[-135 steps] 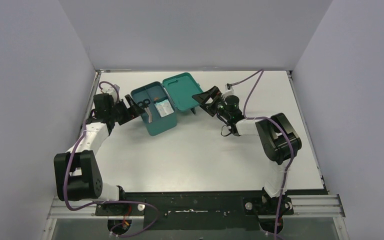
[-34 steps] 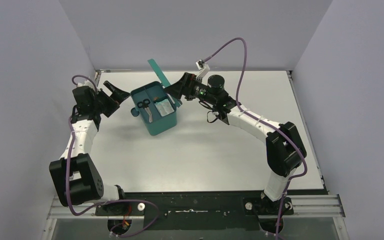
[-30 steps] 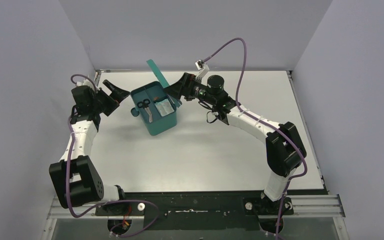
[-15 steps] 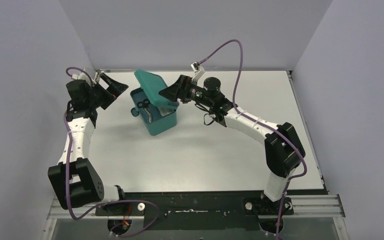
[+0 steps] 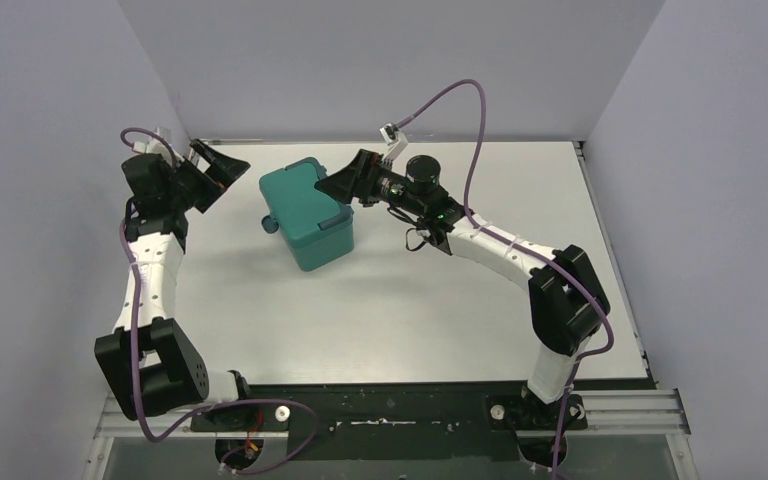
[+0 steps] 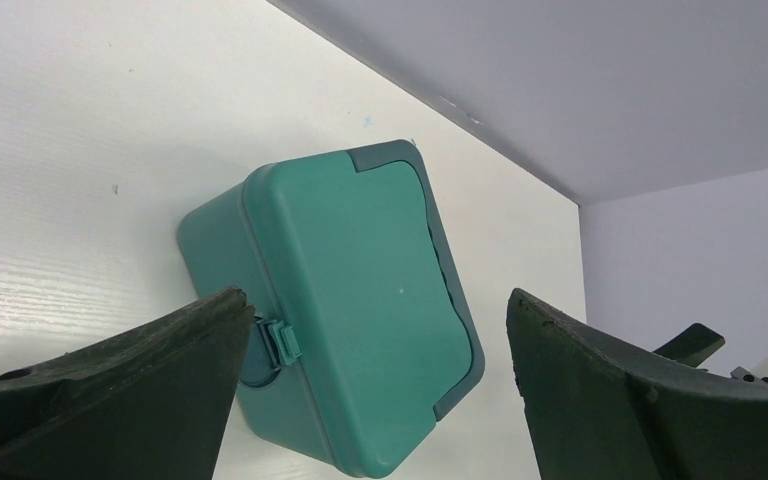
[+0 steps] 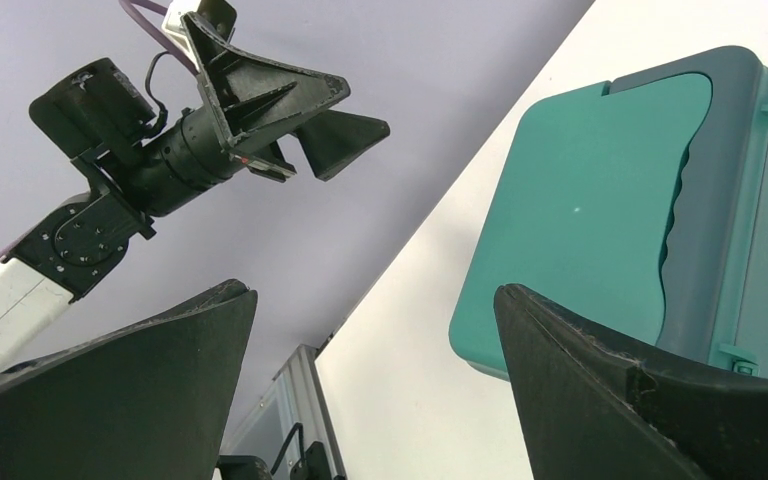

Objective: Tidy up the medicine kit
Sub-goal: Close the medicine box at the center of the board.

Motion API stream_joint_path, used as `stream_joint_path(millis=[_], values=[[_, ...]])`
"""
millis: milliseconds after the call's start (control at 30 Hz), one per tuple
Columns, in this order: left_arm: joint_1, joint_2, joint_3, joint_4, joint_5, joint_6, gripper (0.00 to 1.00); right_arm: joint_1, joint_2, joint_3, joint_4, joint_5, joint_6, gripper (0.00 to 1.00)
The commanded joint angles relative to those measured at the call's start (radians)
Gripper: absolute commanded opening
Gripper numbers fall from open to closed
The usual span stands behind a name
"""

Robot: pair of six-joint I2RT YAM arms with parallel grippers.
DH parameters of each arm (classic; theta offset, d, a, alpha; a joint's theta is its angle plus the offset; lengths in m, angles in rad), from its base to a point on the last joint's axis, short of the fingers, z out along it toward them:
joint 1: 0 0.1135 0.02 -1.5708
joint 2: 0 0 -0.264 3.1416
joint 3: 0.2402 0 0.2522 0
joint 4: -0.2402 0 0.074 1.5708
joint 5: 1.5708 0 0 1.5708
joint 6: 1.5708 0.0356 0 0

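Observation:
The medicine kit (image 5: 305, 213) is a teal-green box standing at the far middle-left of the table with its lid down. Its side knob (image 5: 269, 226) and a small latch (image 6: 282, 343) face left. My left gripper (image 5: 222, 165) hangs open above and to the left of the kit (image 6: 360, 300), apart from it and holding nothing. The right gripper (image 5: 343, 181) is open at the kit's right rear edge, close over the lid (image 7: 600, 200). I cannot tell if it touches. The contents are hidden under the lid.
White table (image 5: 410, 290) walled by grey panels on three sides. The left arm (image 7: 110, 200) reaches along the left wall. A purple cable (image 5: 460, 110) arcs above the right arm. The metal rail (image 5: 390, 410) with both bases runs along the near edge.
The lid has swung from wide open, past half-closed, down onto the box. The right gripper followed it leftward. The left gripper lifted and drew back toward the far left corner.

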Motion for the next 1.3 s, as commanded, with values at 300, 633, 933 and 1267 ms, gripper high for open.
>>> stream_joint_path(millis=[300, 633, 933, 1267], values=[[-0.009, -0.039, 0.017, 0.033, -0.015, 0.033, 0.94, 0.011, 0.036, 0.058, 0.042, -0.017, 0.017, 0.88], [-0.024, 0.025, -0.113, 0.107, -0.012, 0.037, 0.95, 0.014, 0.145, 0.200, -0.177, 0.078, -0.035, 0.70], [-0.027, 0.130, -0.177, 0.107, -0.002, 0.018, 0.97, 0.024, 0.237, 0.297, -0.305, 0.150, -0.049, 0.21], [-0.049, 0.215, -0.256, 0.342, 0.108, -0.068, 0.97, 0.045, 0.337, 0.401, -0.424, 0.161, -0.097, 0.10]])
